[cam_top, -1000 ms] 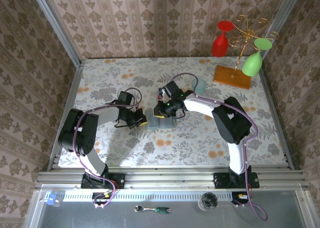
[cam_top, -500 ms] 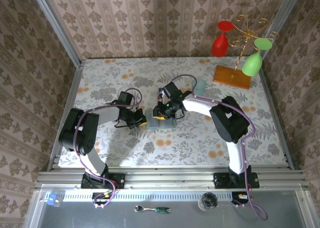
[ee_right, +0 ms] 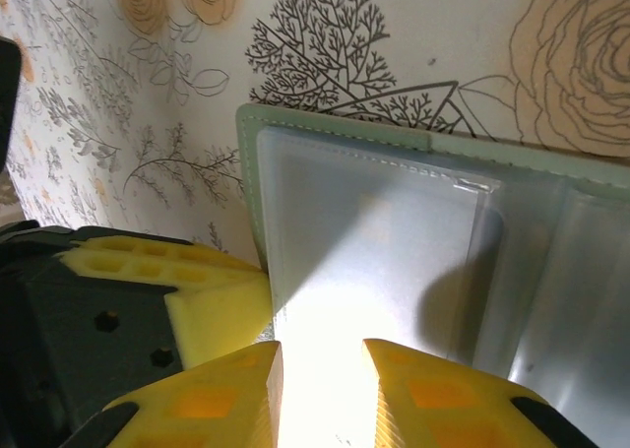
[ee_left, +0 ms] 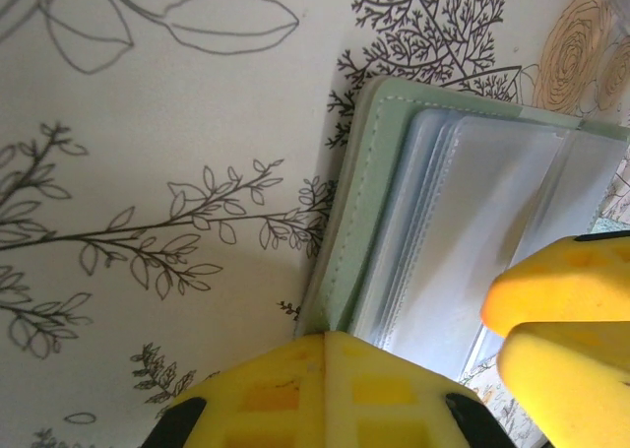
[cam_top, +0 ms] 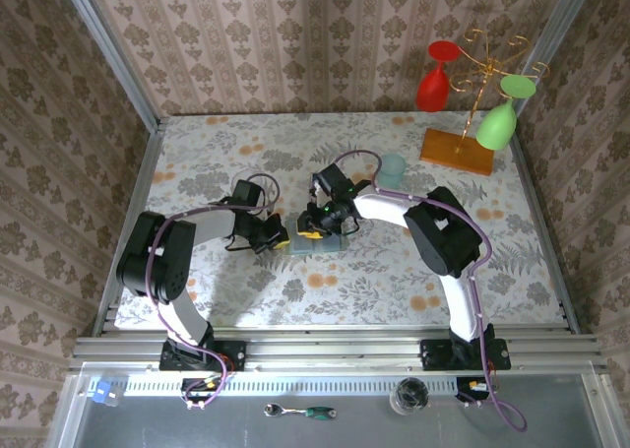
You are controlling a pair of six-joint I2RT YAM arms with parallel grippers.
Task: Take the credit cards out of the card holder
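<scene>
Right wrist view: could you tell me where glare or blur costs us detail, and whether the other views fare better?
Right wrist: glare whitens the card holder's clear sleeve by the right fingers. Left wrist: even light, left fingers blurred. Top external: sharp, table brighter at its near edge.

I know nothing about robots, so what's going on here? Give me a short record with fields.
card holder: open flat on the flowered table, clear sleeves up
left gripper: shut, pinching the holder's edge
right gripper: slightly open, over a clear sleeve
elsewhere: teal cup; stand with a red glass and a green glass
</scene>
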